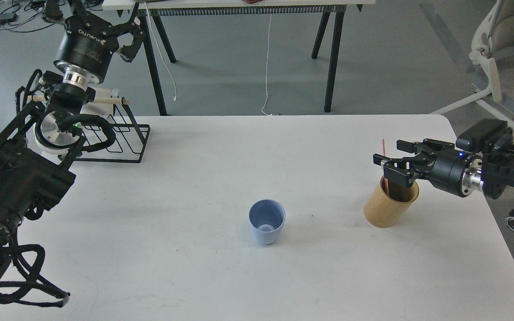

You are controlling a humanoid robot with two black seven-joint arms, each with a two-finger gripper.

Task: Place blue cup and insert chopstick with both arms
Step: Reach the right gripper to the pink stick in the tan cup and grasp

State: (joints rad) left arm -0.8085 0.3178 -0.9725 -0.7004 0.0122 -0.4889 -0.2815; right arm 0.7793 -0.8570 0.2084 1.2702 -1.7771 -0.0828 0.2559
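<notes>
The blue cup [267, 221] stands upright and empty on the white table [194, 178], near the middle front. The pink chopstick [383, 146] stands in the tan wooden holder [386, 207] at the right, its top sticking up. My right gripper [389, 155] comes in from the right, level with the stick just above the holder's rim. Its jaws are open and stand on either side of the stick, not closed on it. My left gripper [105, 18] is raised at the far left back, above the wire rack, open and empty, far from the cup.
A black wire rack [123, 138] with a pale wooden rod [105, 101] stands at the table's back left corner, partly behind my left arm. A black-legged table [328, 53] stands behind, and a white office chair [502, 67] at the right.
</notes>
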